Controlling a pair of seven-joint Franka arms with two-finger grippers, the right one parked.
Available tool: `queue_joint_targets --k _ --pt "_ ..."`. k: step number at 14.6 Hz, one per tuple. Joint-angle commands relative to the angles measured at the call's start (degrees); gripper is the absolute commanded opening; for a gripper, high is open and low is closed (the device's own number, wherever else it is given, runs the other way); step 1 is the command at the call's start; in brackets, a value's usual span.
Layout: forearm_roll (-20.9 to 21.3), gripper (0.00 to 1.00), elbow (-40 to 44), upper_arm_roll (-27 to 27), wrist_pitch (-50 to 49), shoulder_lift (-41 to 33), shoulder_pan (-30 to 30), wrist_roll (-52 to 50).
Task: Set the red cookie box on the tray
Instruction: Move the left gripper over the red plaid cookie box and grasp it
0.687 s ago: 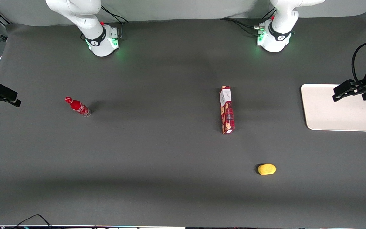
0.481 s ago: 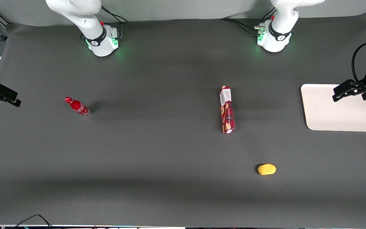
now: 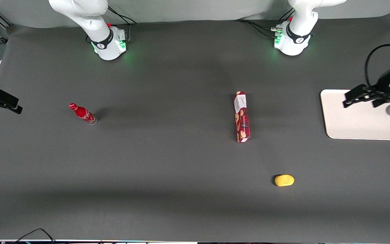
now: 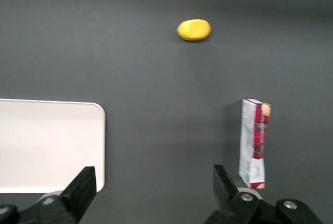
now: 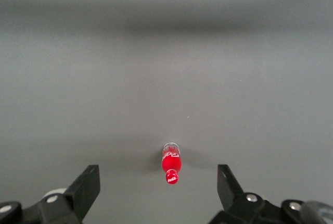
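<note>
Dark table (image 3: 168,169) | gripper (image 3: 350,99) wide, empty, above table beside tray (image 3: 361,125) | red cookie box (image 3: 241,117) well apart

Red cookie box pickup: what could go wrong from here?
The red cookie box stands tall on a narrow side, so a glancing approach could tip it. The pincer, open and empty, hangs over the table beside the tray, so the whole pick is ahead. The yellow object lies nearer the front camera, probably clear of the path.

The dark table (image 3: 168,176) carries red cookie box (image 3: 241,116), tray (image 3: 357,127), bottle (image 3: 82,113), yellow lump (image 3: 284,180).
</note>
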Motion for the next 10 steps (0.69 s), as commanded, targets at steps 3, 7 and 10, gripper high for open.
queue_joint_targets --k 3,7,10 --pt "2.0 1.00 -0.4 -9.0 3.3 2.6 -1.0 -13.6" --pt "5.4 1.00 -2.1 -14.1 8.7 6.2 -2.1 -20.1" --pt "5.5 1.00 -7.0 -15.1 15.2 7.8 -2.8 -20.2"
